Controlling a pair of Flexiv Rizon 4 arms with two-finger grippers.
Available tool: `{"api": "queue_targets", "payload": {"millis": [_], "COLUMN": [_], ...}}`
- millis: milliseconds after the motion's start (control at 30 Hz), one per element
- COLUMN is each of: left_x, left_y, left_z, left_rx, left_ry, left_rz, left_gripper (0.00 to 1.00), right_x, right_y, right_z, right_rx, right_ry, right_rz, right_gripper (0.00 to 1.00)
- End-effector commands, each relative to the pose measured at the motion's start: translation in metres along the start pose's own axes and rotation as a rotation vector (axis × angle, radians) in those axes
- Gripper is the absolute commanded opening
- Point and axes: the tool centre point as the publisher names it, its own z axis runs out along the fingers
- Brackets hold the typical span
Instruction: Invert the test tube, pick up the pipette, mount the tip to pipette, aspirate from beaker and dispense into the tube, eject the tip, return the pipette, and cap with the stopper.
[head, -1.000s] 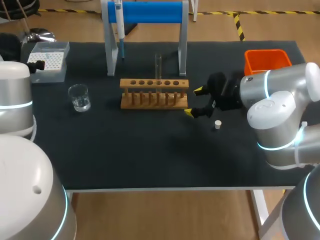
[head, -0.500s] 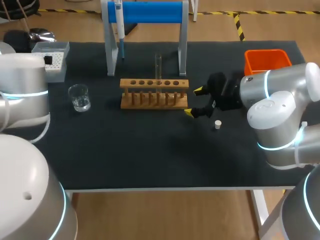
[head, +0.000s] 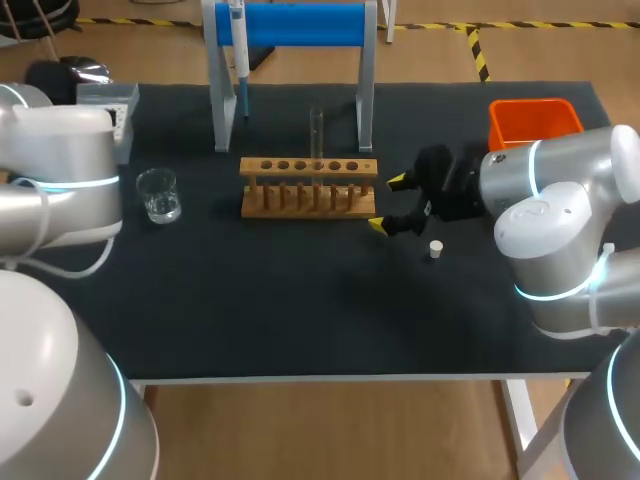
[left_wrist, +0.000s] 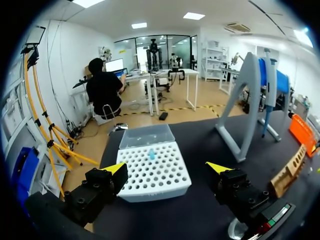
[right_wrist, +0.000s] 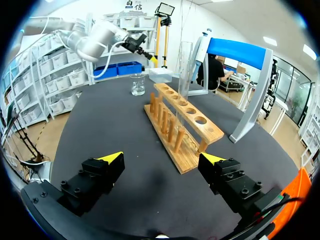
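In the head view my left arm (head: 60, 170) covers most of the tip box (head: 110, 94), and the pipette (head: 238, 50) is cut off at its top. I can't judge what the test tube (head: 316, 135) holds; it's too small.

Bright, even light from overhead falls across the black table (head: 300, 320), where shadows beside the wooden rack (head: 308, 187) stay soft and faint. The beaker (head: 159, 194) near the left edge glints, and the right arm (head: 560, 225) shows a mild sheen.

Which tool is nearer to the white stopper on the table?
Right. The right tool is close beside the stopper; the left tool is far away, at the tip box.
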Motion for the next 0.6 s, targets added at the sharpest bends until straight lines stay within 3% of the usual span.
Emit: {"api": "queue_targets", "payload": {"millis": [33, 333, 400, 533, 600], "left_x": [0.002, 0.0, 0.0, -0.002, -0.002], "left_y": [0.0, -0.004, -0.005, -0.006, -0.006], "left_z": [0.015, 0.026, 0.029, 0.035, 0.036], "left_rx": [0.005, 0.013, 0.015, 0.012, 0.01], "left_ry": [-0.016, -0.016, -0.019, -0.03, -0.029], "left_rz": [0.002, 0.006, 0.005, -0.003, -0.004], "left_gripper": [1.0, 0.96, 0.81, 0.84, 0.81], "right_x": [0.0, 0.0, 0.0, 0.0, 0.0], "right_y": [-0.001, -0.001, -0.001, -0.001, -0.001], "right_z": [-0.001, -0.001, -0.001, -0.001, -0.001], "right_rx": [-0.001, -0.001, -0.001, -0.001, -0.001], "right_ry": [0.001, 0.001, 0.001, 0.001, 0.001], "right_rz": [0.0, 0.0, 0.0, 0.0, 0.0], "right_gripper": [1.0, 1.0, 1.0, 1.0, 1.0]}}
